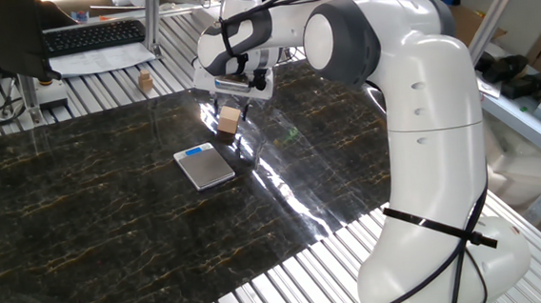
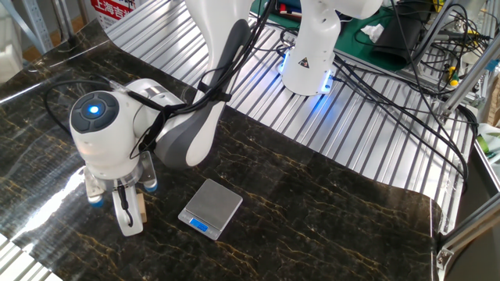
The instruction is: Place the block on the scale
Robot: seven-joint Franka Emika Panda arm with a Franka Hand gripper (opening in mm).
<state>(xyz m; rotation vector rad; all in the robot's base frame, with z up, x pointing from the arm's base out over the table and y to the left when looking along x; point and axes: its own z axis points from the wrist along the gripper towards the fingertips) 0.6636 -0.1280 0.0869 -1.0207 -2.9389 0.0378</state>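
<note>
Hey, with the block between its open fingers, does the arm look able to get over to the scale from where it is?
Probably yes. The gripper is open around the block just beside the scale, whose top is bare, and nothing stands between them in either view.

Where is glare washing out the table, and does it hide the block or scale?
One fixed view: a bright streak on the dark mat right of the scale; block stays clear. The other fixed view: glare at the left edge; scale sharp, block partly hidden.

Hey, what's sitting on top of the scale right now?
Nothing rests on the scale; its silver platform is bare in both views. The block is off to one side of it, between the gripper's open fingers. Whatever lies under the scale is hidden.
</note>
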